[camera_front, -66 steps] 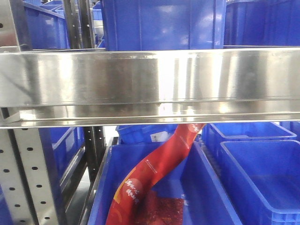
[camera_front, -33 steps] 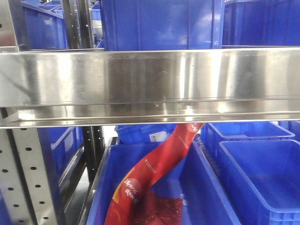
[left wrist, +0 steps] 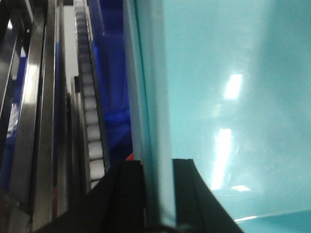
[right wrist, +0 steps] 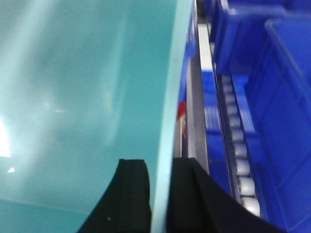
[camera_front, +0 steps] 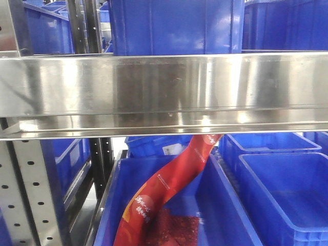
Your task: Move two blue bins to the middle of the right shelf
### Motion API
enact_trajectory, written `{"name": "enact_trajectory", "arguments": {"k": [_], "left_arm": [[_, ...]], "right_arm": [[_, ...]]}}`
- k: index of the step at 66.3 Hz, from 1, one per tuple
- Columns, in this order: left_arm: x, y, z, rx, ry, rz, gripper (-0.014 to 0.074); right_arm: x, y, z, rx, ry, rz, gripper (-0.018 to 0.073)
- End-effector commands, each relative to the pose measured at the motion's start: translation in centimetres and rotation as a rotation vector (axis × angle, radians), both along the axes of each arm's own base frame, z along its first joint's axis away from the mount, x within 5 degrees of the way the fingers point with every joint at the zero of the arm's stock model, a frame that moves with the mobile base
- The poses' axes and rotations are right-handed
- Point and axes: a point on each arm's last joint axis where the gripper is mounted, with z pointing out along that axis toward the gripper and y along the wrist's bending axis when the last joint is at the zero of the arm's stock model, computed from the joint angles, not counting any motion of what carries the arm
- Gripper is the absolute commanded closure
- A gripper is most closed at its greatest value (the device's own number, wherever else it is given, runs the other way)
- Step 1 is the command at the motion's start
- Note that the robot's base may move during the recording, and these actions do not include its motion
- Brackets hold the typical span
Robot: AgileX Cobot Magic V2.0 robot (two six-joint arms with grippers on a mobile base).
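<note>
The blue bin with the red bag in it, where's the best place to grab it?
Probably the top rim of its long side walls, pinched from above. The blue bin is open-topped with thin upright walls, and another bin crowds its right side.

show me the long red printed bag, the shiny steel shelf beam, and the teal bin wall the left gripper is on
long red printed bag [camera_front: 171, 179], front view, its middle.
shiny steel shelf beam [camera_front: 164, 84], front view, front face.
teal bin wall [left wrist: 233, 107], left wrist view, broad side.

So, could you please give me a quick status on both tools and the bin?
Left tool shut on bin wall. Right tool shut on bin wall. Steel shelf beam fills front view; red packet lies in blue bin below.
</note>
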Motion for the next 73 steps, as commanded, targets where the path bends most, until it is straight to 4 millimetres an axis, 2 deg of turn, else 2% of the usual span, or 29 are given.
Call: {"name": "enact_trajectory", "arguments": {"k": [1, 12, 19, 34, 38, 44, 51, 54, 56, 60, 66, 70, 73], "left_arm": [[1.0, -1.3, -0.8, -0.082, -0.023, -0.031, 0.0708], [3.1, -1.9, -5.1, 0.001, 0.083, -0.012, 0.0708], [4.3, -2.1, -7.0, 0.047, 0.112, 0.0, 0.0708], [5.1, -2.4, -8.3, 0.067, 0.151, 0.003, 0.0705], [5.2, -2.5, -8.5, 0.069, 0.155, 0.003, 0.0668], [5.2, -2.5, -8.5, 0.069, 0.155, 0.003, 0.0528], [5.1, -2.4, -8.5, 0.073, 0.163, 0.004, 0.027], [5.0, -2.4, -8.4, 0.077, 0.175, 0.006, 0.0191], [4.9, -2.3, -8.4, 0.084, 0.179, 0.01, 0.0156], [4.8, -2.1, -8.1, 0.099, 0.179, 0.019, 0.015], [4.5, -1.8, -7.2, 0.108, 0.167, 0.03, 0.0195], [4.1, -1.6, -6.1, 0.098, 0.148, 0.033, 0.0274], [3.8, -1.5, -5.3, 0.083, 0.133, 0.031, 0.0361]], "right_arm": [[2.2, 1.0, -1.1, 0.043, -0.018, 0.019, 0.0727], [5.8, 1.9, -5.3, 0.053, 0.108, -0.013, 0.0727], [6.9, 2.1, -7.1, 0.044, 0.182, -0.024, 0.0727], [8.1, 2.4, -9.3, 0.028, 0.256, -0.028, 0.0727], [8.3, 2.5, -9.7, 0.023, 0.277, -0.03, 0.07], [8.6, 2.5, -10.3, 0.019, 0.292, -0.031, 0.0535], [8.6, 2.6, -10.1, 0.028, 0.277, -0.027, 0.0237], [8.5, 2.6, -10.0, 0.029, 0.277, -0.027, 0.0144], [8.4, 2.5, -9.8, 0.029, 0.274, -0.027, 0.012], [8.0, 2.4, -9.3, 0.032, 0.262, -0.027, 0.01], [7.3, 2.3, -8.1, 0.04, 0.231, -0.025, 0.0143], [6.5, 2.1, -7.1, 0.046, 0.205, -0.024, 0.0209], [5.9, 1.9, -6.3, 0.051, 0.186, -0.023, 0.0293]]}}
